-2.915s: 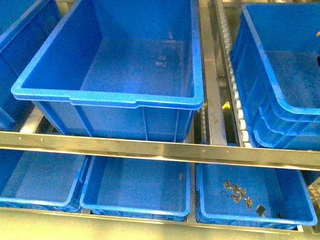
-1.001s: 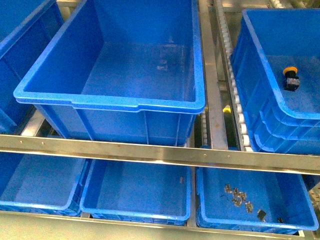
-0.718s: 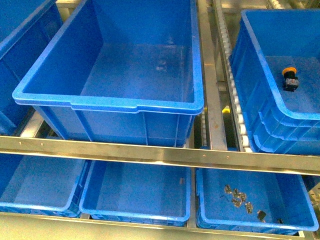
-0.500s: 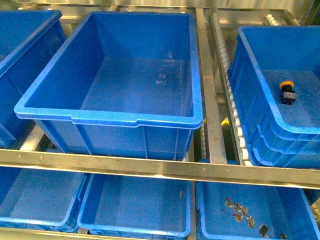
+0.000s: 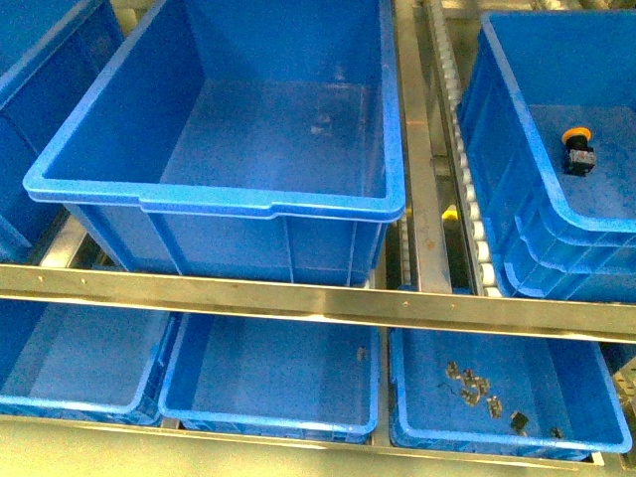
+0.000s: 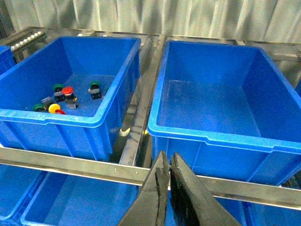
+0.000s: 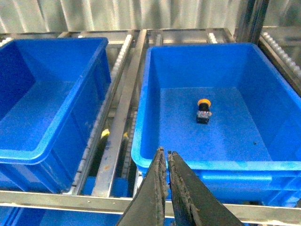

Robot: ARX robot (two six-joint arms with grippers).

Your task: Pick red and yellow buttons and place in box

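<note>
The box [image 5: 527,238] is the blue crate with layered rims at the right in the front view. One yellow-capped button [image 5: 577,149] lies on its floor, and it also shows in the right wrist view [image 7: 203,110]. My right gripper [image 7: 165,153] is shut and empty, just outside the near rim of the box [image 7: 235,167]. My left gripper [image 6: 168,157] is shut and empty, over the shelf rail. The left crate [image 6: 47,117] holds a red button [image 6: 67,90], a yellow button [image 6: 54,108] and green-capped switches [image 6: 94,85].
A single-rimmed blue crate [image 5: 214,199] stands in the middle with nothing in it. A steel rail [image 5: 318,298] crosses in front. Roller tracks [image 5: 467,189] run between crates. Lower bins sit beneath, and the right one holds small metal parts [image 5: 477,383].
The front view has shifted slightly. The yellow-capped button, at the frame's edge much earlier, now shows fully in the box and lies still.
</note>
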